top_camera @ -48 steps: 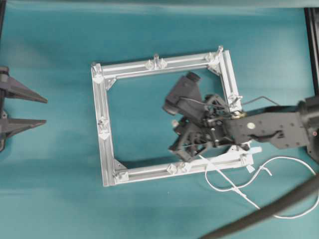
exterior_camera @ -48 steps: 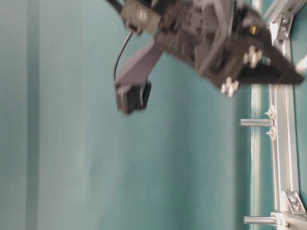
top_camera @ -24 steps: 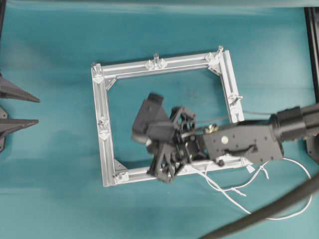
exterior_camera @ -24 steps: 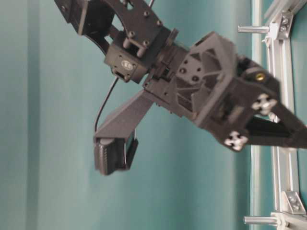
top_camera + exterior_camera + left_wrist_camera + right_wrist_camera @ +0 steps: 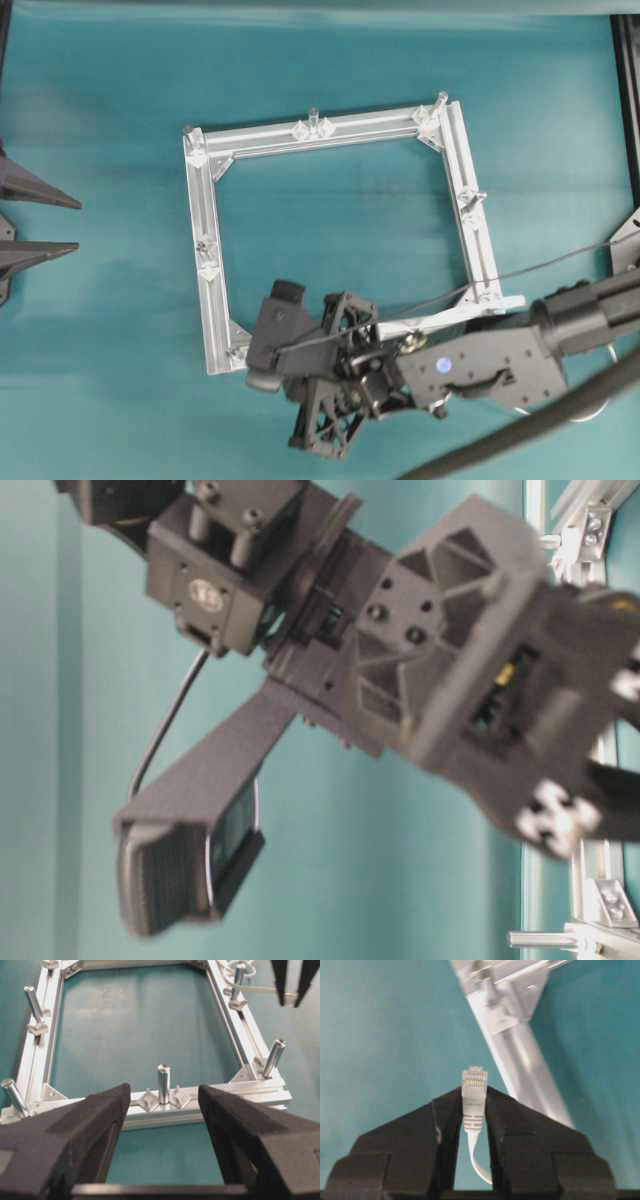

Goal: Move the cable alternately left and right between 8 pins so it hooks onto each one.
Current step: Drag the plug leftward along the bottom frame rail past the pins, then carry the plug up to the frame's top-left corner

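While you scan from the left edge of the overhead view, your left gripper [image 5: 35,222] sits well clear of the frame [image 5: 204,215], its fingers spread wide with nothing between them, looking across the rails at the pins [image 5: 163,1083] from outside. Moving right, the square frame lies flat on the teal table [image 5: 110,110], and of the pins I can make out only the near rail's middle one carries the cable yet, so by my reading the weaving has barely begun. Right again, your right gripper [image 5: 474,1110] hangs over the frame's near left corner, and it's plainly the nearer arm for the job. Its fingers are closed on the body of the plug: the plug pokes out past the fingertips, long axis in line with the fingers, pointing away from the wrist, contacts facing the wrist camera. In that view a rail runs diagonally just right of the plug, with a corner bracket ahead and to the right. A white stretch of cable [image 5: 445,316] trails back along the near rail toward the right corner. The rest is hidden under the arm.
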Tool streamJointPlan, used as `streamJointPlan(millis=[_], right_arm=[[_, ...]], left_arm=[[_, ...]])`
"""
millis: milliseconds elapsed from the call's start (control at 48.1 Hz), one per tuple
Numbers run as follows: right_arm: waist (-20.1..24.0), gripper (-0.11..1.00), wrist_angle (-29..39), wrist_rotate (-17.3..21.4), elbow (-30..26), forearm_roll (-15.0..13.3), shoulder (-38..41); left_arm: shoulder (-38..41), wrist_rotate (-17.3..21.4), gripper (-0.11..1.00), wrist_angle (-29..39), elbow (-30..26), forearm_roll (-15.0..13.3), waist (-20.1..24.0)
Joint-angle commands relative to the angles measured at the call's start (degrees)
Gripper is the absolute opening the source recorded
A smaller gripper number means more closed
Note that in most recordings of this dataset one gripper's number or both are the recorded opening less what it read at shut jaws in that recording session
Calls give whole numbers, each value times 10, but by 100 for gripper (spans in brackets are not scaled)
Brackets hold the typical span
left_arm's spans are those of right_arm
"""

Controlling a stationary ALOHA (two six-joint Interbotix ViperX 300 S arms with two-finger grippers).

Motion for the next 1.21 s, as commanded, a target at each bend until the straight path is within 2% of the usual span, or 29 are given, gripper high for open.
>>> streamJointPlan(millis=[0, 249, 520, 769, 894, 998, 1060, 1185], right_arm=[[11, 15, 4, -2, -36, 6, 2], [19, 15, 8, -2, -96, 13, 49], [22, 15, 59, -3, -185, 12, 104], [21, 15, 70, -4, -263, 13, 147], [20, 15, 79, -14, -305, 12, 172], [17, 15, 91, -42, -339, 12, 192], [10, 15, 106, -60, -359, 13, 204], [-12, 15, 125, -67, -381, 13, 218]], left_arm=[[6, 5, 69, -6, -6, 3, -2], [6, 5, 69, -10, -4, 2, -2], [6, 5, 69, -10, -4, 2, -4], [7, 4, 69, -10, -1, 2, -12], [6, 4, 69, -10, -1, 2, -15], [6, 4, 69, -10, -1, 2, -17], [6, 4, 69, -10, -1, 3, -17], [6, 4, 69, -10, -2, 2, -17]])
